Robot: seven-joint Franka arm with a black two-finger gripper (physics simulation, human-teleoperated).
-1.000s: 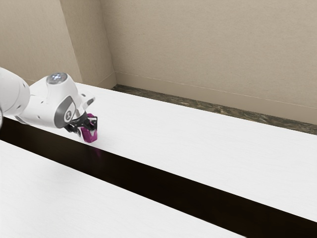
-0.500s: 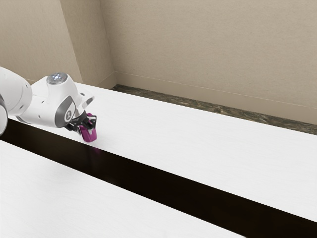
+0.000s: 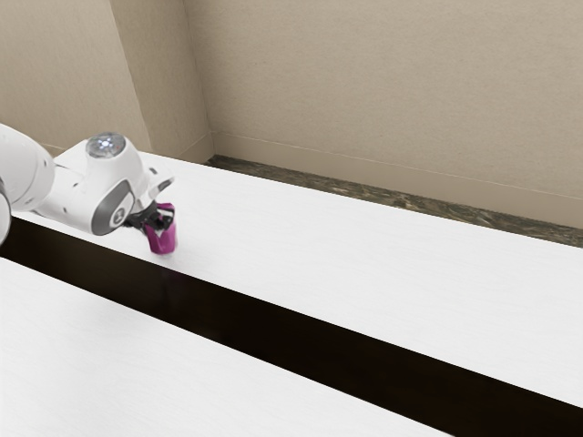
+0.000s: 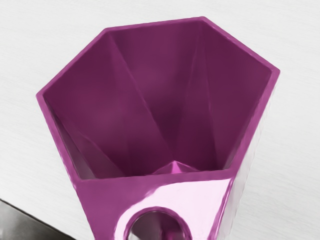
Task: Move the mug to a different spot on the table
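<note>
A magenta six-sided mug (image 3: 162,238) hangs just above the white table (image 3: 364,255), near its dark strip at the exterior view's left. My black gripper (image 3: 161,220) is shut on the mug's handle side. The white arm comes in from the left behind it. In the wrist view the mug (image 4: 160,125) sits right under my hand, its hollow inside facing the camera, with its round handle hole (image 4: 156,227) at the near side. White table surface (image 4: 40,40) shows around it.
A dark glossy strip runs diagonally across the table, between its two white parts. Beige walls and a dark floor strip (image 3: 392,196) lie behind. The tabletop stretches open toward the exterior view's right.
My hand has lifted the mug slightly and drawn it a little toward the exterior view's left and up, off the table near the dark strip.
</note>
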